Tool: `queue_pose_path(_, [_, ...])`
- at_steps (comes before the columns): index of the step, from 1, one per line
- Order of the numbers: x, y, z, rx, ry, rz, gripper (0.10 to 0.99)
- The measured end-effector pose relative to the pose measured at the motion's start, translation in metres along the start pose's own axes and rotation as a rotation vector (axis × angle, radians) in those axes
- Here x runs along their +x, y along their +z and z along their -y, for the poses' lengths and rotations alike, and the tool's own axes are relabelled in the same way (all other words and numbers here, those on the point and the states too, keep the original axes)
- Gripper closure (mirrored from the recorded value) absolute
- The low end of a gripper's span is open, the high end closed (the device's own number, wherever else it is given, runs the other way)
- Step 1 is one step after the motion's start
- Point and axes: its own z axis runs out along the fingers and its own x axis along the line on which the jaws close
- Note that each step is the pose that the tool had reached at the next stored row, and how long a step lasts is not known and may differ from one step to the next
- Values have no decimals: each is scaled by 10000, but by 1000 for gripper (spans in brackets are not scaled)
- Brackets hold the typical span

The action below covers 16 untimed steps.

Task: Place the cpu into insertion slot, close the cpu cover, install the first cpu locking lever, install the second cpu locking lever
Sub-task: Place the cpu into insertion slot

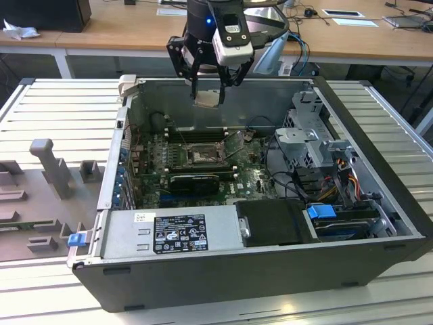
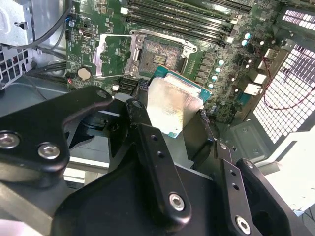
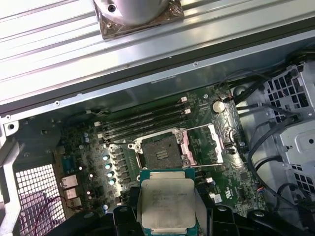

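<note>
Desk point(image 1: 61, 101) of pale metal slats carries a black case point(image 1: 270, 271), lying on its side with the side panel off. Inside, the green board point(image 1: 254, 179) lies flat on the case floor. Long memory slots point(image 3: 142, 120) run beside the socket point(image 3: 160, 150), which sits open and bare. In the first wrist view the cover point(image 3: 206, 145) is swung away to one side of the socket, its window showing board beneath.

The hand point(image 1: 208, 93) hangs over the far rim of the case in the exterior view, well above the board. Its fingers point(image 2: 138, 115) are clamped on the cpu point(image 3: 167, 204), one against each of two opposite edges. The pale metal top faces back toward the wrist. The cpu is in the air, apart from the socket and not yet over it as far as the exterior view shows.

The cpu looks light, thin and stiff, so it should need little squeeze. Its smooth metal top is probably slippery and gives nothing to grip. The narrow green border around that top is the sensible place to hold, as the fingers do now. I judge the underside and the socket contacts to be fragile. The chip wants to stay level and go down without sliding or pressing.
</note>
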Motion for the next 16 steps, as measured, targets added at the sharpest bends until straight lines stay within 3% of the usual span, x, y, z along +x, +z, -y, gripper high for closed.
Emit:
queue_pose_path(12, [0, 17, 2, -16, 740, 67, 557])
queue_pose_path(16, [0, 30, 3, -28, 1453, 130, 557])
